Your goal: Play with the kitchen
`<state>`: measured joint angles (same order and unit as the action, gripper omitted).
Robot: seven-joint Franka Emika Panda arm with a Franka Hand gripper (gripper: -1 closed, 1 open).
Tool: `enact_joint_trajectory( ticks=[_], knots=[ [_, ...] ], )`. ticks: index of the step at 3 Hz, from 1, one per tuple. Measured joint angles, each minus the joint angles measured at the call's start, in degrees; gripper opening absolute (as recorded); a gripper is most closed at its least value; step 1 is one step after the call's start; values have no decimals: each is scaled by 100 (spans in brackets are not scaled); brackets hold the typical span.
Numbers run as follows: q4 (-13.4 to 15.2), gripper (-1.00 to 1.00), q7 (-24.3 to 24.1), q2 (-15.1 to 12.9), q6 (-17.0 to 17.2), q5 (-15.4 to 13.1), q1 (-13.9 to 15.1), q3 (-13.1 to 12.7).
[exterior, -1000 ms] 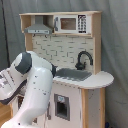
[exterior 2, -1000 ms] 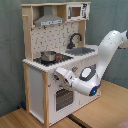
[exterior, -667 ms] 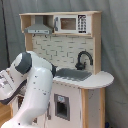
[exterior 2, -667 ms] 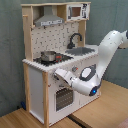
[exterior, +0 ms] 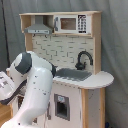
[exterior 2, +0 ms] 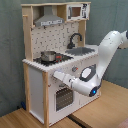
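The kitchen (exterior: pixel 75 55) (exterior 2: pixel 50 60) is a tall white and light-wood toy with a hood (exterior 2: pixel 50 21), a microwave (exterior: pixel 67 23), a black faucet (exterior: pixel 84 59) and a silver sink (exterior 2: pixel 82 50). A small pot (exterior 2: pixel 48 56) stands on the black-red hob. In the second exterior view my white arm bends down from the right, and its forearm reaches left along the kitchen's front. My gripper (exterior 2: pixel 54 75) sits against the front panel just above the oven door (exterior 2: pixel 62 98). In the first exterior view my arm's bulk hides the gripper.
The kitchen stands on a light-wood surface (exterior 2: pixel 102 116) with a dark seam running through it. A grey curtain (exterior: pixel 115 45) hangs behind. In the first exterior view my arm (exterior: pixel 35 85) covers the kitchen's lower left front.
The arm has barely shifted; the forearm stays at the kitchen's front above the oven door.
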<state>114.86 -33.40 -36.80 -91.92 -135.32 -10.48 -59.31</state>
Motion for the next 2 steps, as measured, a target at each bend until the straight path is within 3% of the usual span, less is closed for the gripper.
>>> enact_joint_trajectory(
  ticks=[2],
  knots=[
    [-3, -100, 1449, -41, 131, -3, -32, 5]
  ],
)
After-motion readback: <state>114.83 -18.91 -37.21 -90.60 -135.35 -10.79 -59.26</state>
